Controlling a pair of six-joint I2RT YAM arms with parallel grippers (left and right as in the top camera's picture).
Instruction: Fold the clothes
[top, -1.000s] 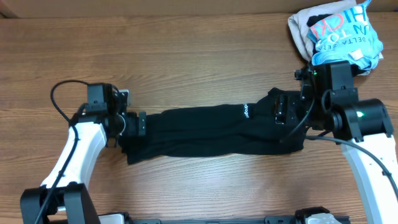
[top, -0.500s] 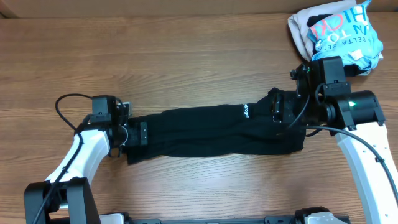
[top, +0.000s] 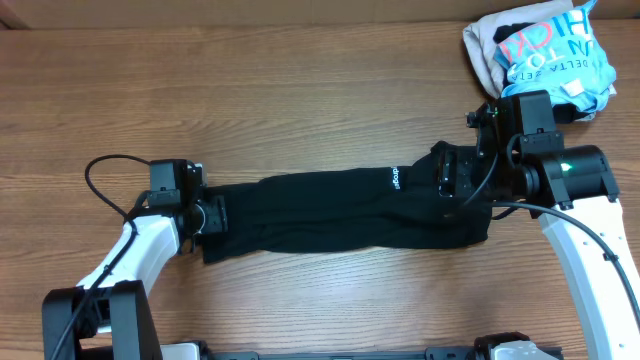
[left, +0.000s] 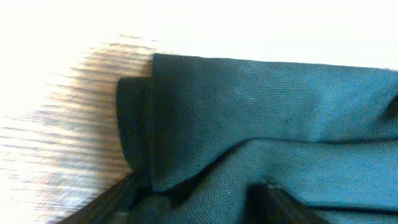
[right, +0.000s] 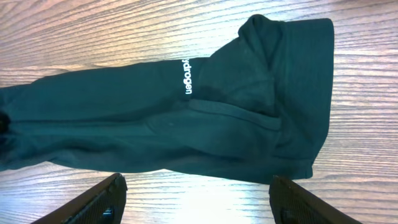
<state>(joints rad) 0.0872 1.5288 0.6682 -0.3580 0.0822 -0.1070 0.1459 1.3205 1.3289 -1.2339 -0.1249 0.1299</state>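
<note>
The black shirt lies as a long strip across the wooden table, with small white lettering near its middle. My left gripper sits low at the strip's left end. In the left wrist view its fingers are spread, with the shirt's folded edge bunched between them. My right gripper hovers over the strip's right end. In the right wrist view its jaws are wide open and empty over bare wood, and the shirt lies just beyond the fingertips.
A light-blue-and-white garment with pink lettering lies bundled on a beige garment at the table's back right corner, just behind the right arm. The wooden table stretches behind the shirt.
The left arm has drawn its gripper down and slightly toward the front edge, staying at the shirt's left end. The right arm lowered a little a second ago and has since held still.
</note>
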